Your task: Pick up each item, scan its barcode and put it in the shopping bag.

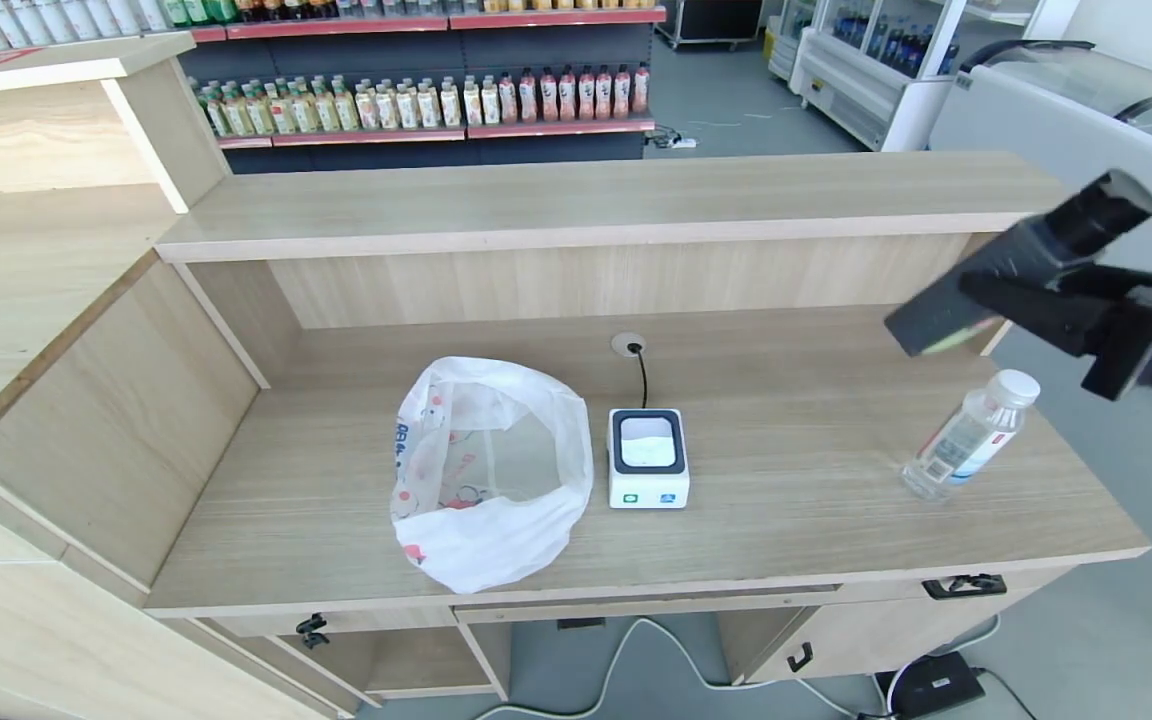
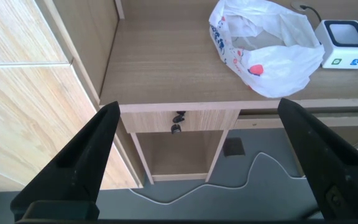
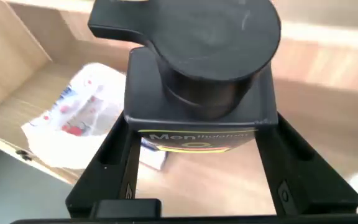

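Black plastic, squarish under a thick round cap: the bottle sits clamped between my right gripper's fingers, up in the air over the counter's right end. A clear water bottle with a white cap stands on the pale wood nearby. The crinkled white bag gapes mid-counter, just beside the boxy white scanner. My left gripper hangs wide open and empty, before the counter's front edge.

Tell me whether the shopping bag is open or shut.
Open. The shopping bag lies on the counter with its mouth spread wide, inside visible.
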Tool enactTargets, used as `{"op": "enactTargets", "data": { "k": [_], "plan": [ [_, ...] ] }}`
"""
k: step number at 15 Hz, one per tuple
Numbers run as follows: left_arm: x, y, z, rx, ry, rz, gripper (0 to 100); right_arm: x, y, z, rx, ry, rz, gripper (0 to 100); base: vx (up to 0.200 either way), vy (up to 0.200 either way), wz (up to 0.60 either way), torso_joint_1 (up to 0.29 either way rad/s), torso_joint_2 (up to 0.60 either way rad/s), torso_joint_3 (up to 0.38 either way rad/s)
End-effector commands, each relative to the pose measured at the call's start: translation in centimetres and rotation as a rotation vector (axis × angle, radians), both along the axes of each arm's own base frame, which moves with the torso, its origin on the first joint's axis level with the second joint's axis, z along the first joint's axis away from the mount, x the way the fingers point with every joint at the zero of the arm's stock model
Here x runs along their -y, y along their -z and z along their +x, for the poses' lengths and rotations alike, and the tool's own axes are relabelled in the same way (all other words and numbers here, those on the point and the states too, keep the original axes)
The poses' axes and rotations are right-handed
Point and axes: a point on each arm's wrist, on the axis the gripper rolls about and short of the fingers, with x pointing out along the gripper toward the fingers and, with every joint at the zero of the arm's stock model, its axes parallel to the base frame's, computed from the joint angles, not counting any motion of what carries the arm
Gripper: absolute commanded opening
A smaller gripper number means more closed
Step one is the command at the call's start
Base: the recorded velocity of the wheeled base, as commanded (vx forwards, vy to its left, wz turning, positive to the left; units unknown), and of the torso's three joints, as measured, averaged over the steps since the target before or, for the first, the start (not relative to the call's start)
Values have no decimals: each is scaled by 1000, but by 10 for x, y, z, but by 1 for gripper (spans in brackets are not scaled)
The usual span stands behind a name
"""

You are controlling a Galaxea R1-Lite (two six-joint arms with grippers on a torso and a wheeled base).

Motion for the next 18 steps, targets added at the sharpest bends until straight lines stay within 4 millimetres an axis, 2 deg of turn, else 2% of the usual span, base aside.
{"op": "enactTargets", "data": {
  "k": [1, 3, 6, 11, 16, 18],
  "plan": [
    [0, 0, 0, 0, -1, 0, 100, 21, 7, -25, -90, 183, 7, 0, 0, 0, 0, 0, 0, 0],
    [0, 0, 0, 0, 1, 0, 100, 34, 18, -32, -216, 304, 48, 0, 0, 0, 0, 0, 0, 0],
    [0, 0, 0, 0, 1, -1, 100, 41, 25, -35, -291, 349, 48, 0, 0, 0, 0, 0, 0, 0],
    [0, 0, 0, 0, 1, -1, 100, 45, 34, -40, -320, 355, -150, 0, 0, 0, 0, 0, 0, 0],
    [0, 0, 0, 0, -1, -1, 100, 47, 33, -41, -280, 357, -235, 0, 0, 0, 0, 0, 0, 0],
    [0, 0, 0, 0, -1, -1, 100, 47, 30, -41, -254, 365, -247, 0, 0, 0, 600, 0, 5, 5]
  ]
}}
